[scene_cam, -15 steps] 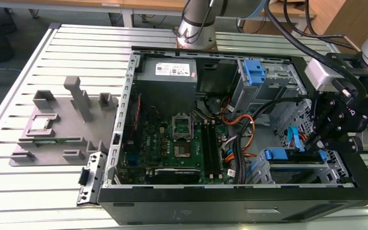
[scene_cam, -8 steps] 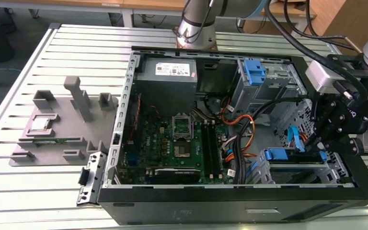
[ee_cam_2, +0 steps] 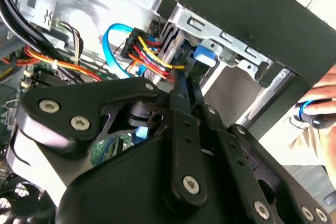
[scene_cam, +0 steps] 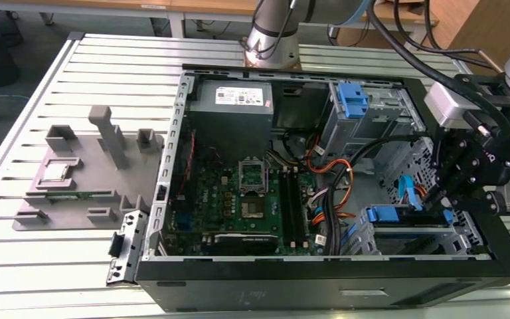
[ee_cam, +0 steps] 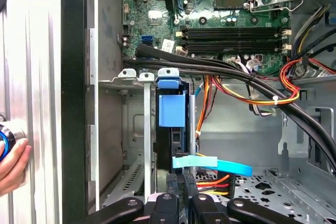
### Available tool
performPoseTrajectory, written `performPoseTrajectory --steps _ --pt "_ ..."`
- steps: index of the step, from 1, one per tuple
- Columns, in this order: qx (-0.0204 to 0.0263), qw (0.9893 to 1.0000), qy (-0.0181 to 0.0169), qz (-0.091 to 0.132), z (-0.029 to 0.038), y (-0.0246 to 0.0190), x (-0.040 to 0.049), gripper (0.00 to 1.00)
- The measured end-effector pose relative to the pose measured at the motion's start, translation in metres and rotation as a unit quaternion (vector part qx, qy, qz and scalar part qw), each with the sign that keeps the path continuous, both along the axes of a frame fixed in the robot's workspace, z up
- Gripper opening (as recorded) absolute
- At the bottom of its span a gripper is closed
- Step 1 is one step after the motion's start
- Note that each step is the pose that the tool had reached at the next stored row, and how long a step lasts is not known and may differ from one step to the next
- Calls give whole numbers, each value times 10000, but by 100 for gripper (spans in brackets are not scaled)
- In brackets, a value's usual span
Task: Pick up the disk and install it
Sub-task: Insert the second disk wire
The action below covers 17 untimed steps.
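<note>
Inside the case [scene_cam: 237, 282], cables [ee_cam: 252, 85] crowd the disk [ee_cam: 171, 111].

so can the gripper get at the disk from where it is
Probably yes: the gripper sits just short of the disk in its bay, with only a light blue cable crossing between them.

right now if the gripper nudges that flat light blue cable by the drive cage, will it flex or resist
The light blue cable would probably flex: it is a thin flat ribbon already curving in a loop in the second wrist view. It looks light, so a nudge from the gripper should shift it easily. It may spring back, since it seems to run toward the disk in the cage.
</note>
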<state>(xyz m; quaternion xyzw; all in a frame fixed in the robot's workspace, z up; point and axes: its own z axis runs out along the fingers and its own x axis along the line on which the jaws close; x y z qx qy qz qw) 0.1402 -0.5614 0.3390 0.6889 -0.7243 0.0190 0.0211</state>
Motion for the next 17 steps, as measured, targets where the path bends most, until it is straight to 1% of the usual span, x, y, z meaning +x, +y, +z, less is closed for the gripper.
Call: performPoseTrajectory --steps 4,10,17 --pt "0 10000 0 0 0 -4 0 16" --pt "0 10000 -12 0 -3 -8 -32 16" --pt "1 10000 -15 0 -27 -8 -37 16"
